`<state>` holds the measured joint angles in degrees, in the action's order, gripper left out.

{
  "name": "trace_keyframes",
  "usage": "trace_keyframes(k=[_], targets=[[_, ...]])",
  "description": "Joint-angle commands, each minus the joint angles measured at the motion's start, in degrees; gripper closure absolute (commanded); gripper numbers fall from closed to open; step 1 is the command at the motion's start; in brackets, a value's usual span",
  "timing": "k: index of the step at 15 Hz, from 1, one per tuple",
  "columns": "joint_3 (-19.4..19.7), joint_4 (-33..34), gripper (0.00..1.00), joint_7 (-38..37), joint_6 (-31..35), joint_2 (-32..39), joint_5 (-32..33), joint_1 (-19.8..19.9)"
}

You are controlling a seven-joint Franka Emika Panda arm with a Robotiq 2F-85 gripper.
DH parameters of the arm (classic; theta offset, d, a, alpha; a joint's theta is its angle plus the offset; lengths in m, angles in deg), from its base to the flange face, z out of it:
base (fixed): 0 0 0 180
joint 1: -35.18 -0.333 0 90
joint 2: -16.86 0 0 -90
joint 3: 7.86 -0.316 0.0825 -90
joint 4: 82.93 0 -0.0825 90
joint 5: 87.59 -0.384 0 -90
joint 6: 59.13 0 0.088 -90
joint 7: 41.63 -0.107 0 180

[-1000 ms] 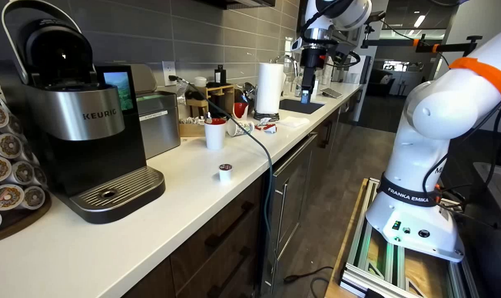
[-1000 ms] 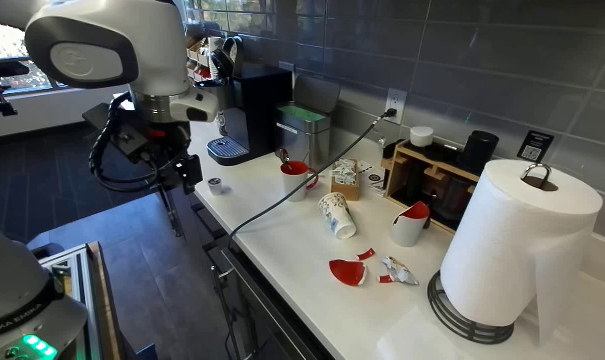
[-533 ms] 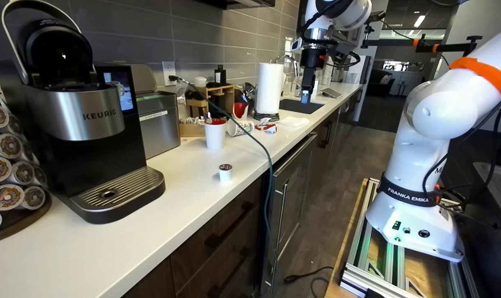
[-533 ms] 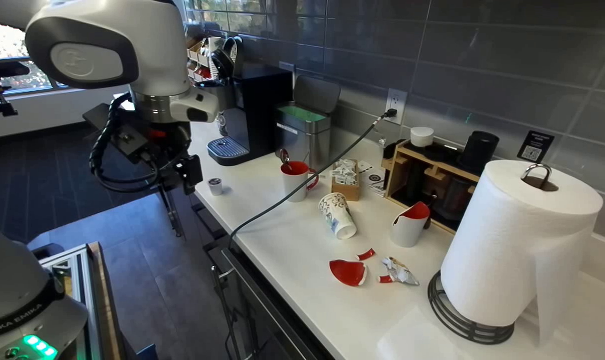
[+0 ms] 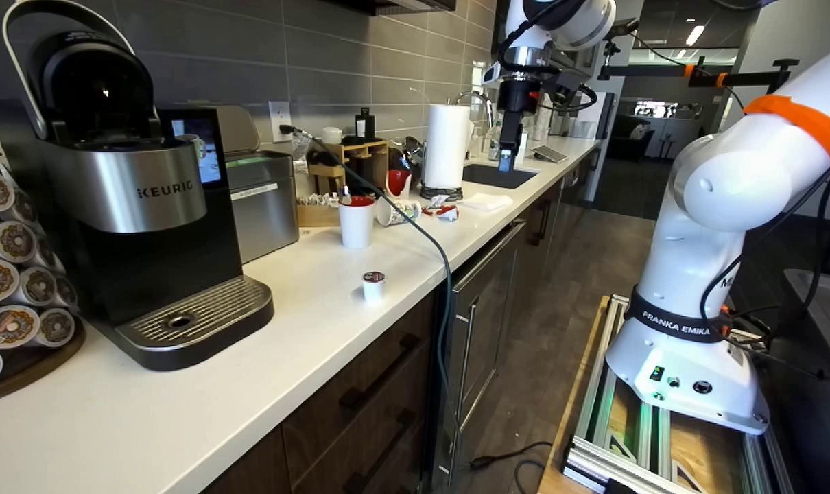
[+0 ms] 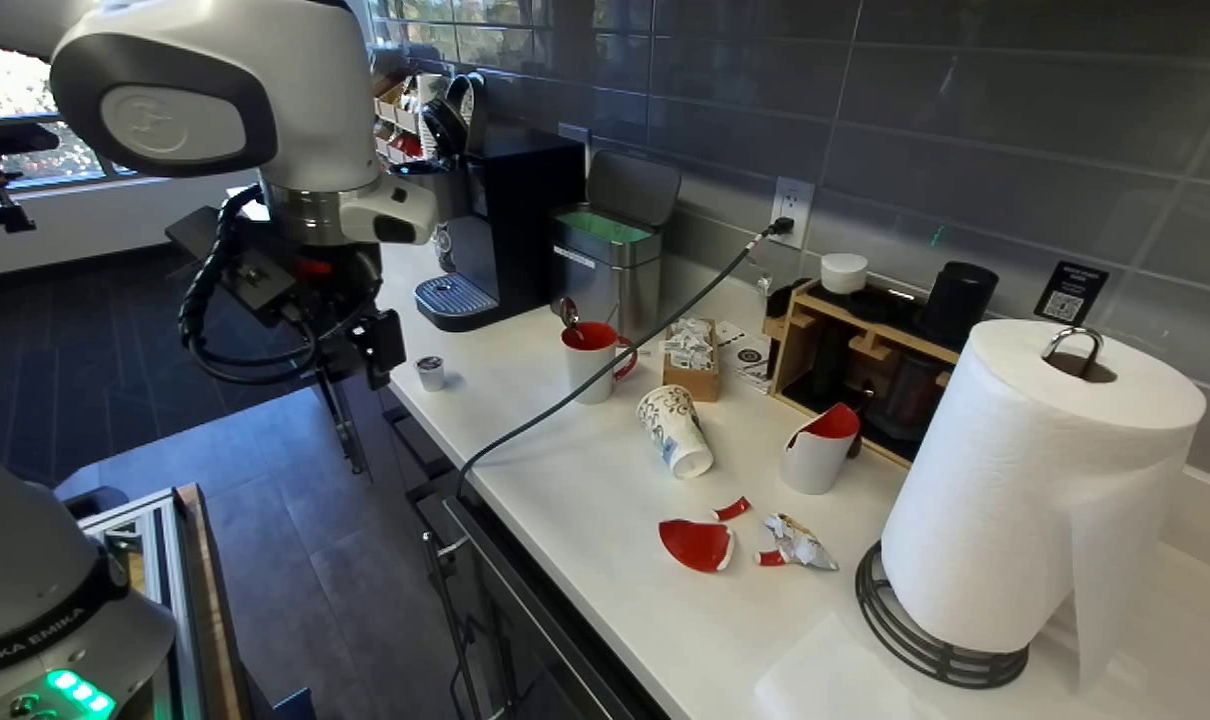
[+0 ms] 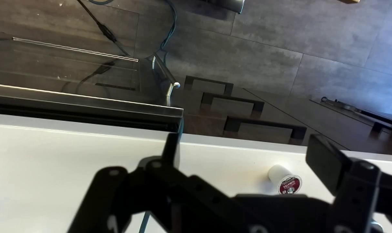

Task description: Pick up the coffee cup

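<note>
Wrist view was crossed low on the left by a power cord (image 7: 144,221), partly hidden by the gripper (image 7: 243,151), whose pads (image 7: 170,149) were spread wide with nothing held. Farther right, a coffee pod (image 7: 283,179) was seen upright on the counter (image 7: 86,158), near its front edge, framed closer to the right-hand pad. Right of the pod, in an exterior view, a red-lined mug (image 6: 580,365) and a tipped paper cup (image 6: 673,430) were shown. By "coffee cup" the pod was probably meant, though the mug could not be ruled out. The pod was best centred between the pads before any lowering; the cord was to be avoided and an even squeeze applied, since one-sided contact would probably topple it.
</note>
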<state>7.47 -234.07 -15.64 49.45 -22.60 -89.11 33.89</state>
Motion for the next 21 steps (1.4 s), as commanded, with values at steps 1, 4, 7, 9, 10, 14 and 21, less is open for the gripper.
trace_keyframes(k=[1,4,7,9,10,14,21], targets=[[-1.15,2.02,0.00,-4.97,6.47,4.53,0.10,3.07],[-0.79,5.66,0.00,-8.10,15.93,10.11,2.98,6.51],[-2.16,10.12,0.00,-13.45,23.70,16.83,6.33,10.26],[-3.92,13.73,0.00,-18.86,28.65,22.17,9.57,12.27],[-5.26,15.81,0.00,-22.37,30.01,25.11,11.92,13.28],[-8.55,22.99,0.00,-30.51,28.68,34.36,16.48,12.49],[-8.15,24.00,0.00,-27.51,29.32,36.43,14.41,10.71]])
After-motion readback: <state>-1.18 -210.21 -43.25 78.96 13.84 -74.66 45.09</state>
